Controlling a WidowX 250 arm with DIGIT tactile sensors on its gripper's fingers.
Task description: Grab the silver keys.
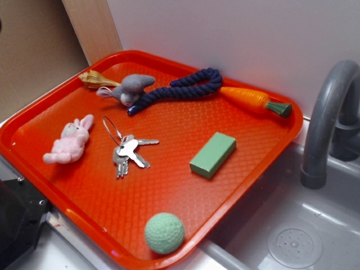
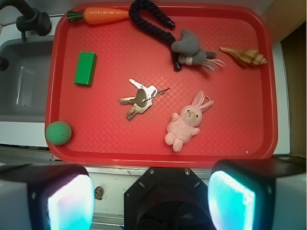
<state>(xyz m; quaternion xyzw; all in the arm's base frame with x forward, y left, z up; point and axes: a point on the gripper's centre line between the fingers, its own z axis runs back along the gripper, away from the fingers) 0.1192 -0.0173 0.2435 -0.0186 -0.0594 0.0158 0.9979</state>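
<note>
The silver keys lie flat near the middle of the red tray, their thin wire loop reaching toward the back left. From the wrist camera, the keys sit in the tray's centre, far ahead of my gripper. The gripper is open, with its two glowing pads wide apart at the bottom of the frame and nothing between them. It hovers high, off the tray's near edge. In the exterior view the gripper is out of sight.
On the tray lie a pink plush bunny left of the keys, a green block, a green ball, a carrot, a navy rope, a grey plush and a shell. A sink with faucet is at right.
</note>
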